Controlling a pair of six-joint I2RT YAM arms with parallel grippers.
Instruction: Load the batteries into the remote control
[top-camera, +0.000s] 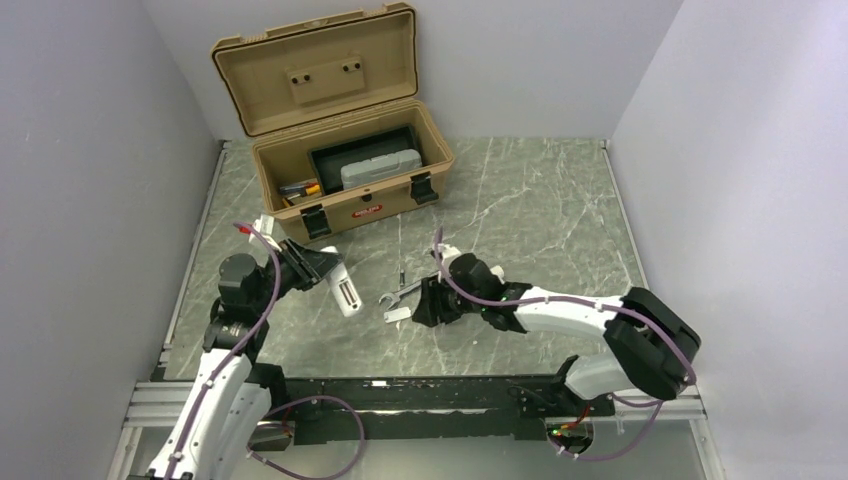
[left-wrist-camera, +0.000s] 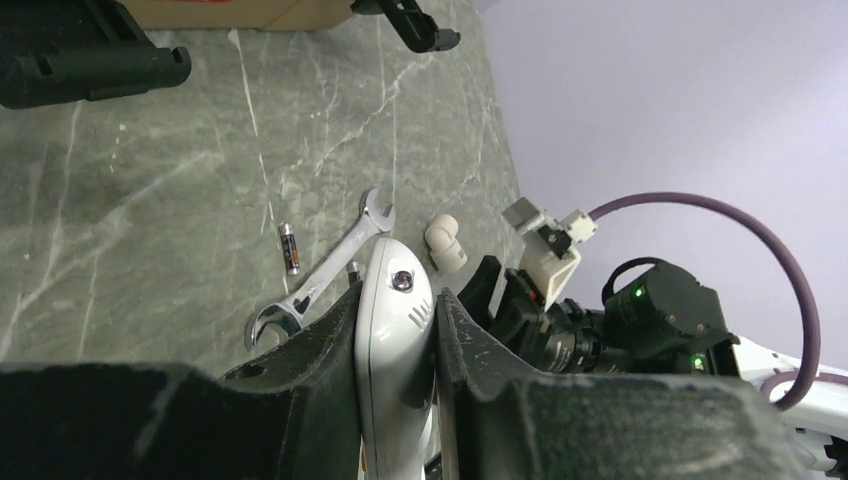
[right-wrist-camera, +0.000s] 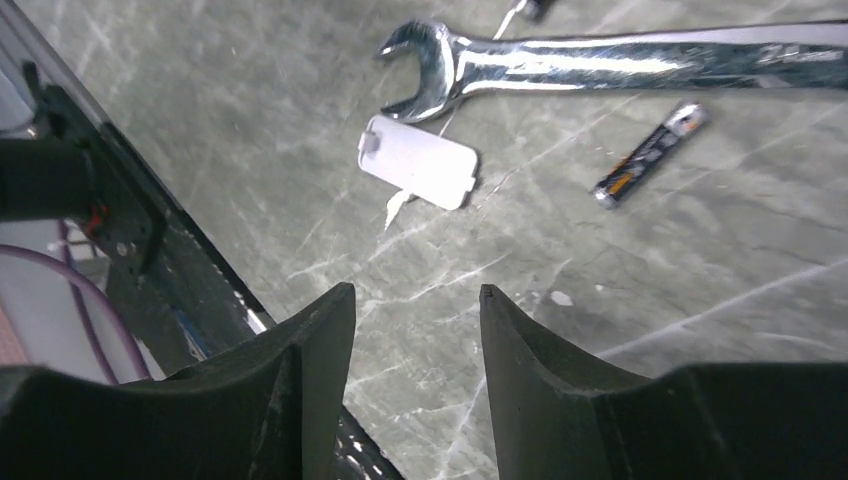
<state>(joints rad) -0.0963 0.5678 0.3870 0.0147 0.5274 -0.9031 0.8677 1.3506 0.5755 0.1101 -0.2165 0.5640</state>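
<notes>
Remote control (top-camera: 346, 293): at the left of the tabletop (top-camera: 540, 210), in front of the toolbox (top-camera: 350, 195), pinched across its narrow width by the left hand (left-wrist-camera: 397, 297). Fingers pressed tight on both long edges, rounded end poking forward. Probably light, stiff and hollow. Smooth glossy plastic, so likely to slip or twist under a push into the dark recess. Best held as now, by the long edges, with the recess left uncovered and turned toward the other hand.

Batteries (right-wrist-camera: 650, 152): lie on the tabletop just beside the wrench (right-wrist-camera: 620, 62), apart from the remote control. Judged small, hard and round, apt to roll. Best taken across the middle of the barrel, both ends left free.

Right hand (right-wrist-camera: 415, 300): spread, nothing between the fingers, low over the tabletop near the small white cover piece (right-wrist-camera: 417, 160).

Counted, big to small:
- one tan toolbox, lid up, at the back
- one remote control
- one silver wrench
- one small white cover piece
- two batteries in plain sight

Possibly another battery inside the recess: impossible to tell. Small yellow items (top-camera: 300, 187) inside the toolbox: too small to name.
</notes>
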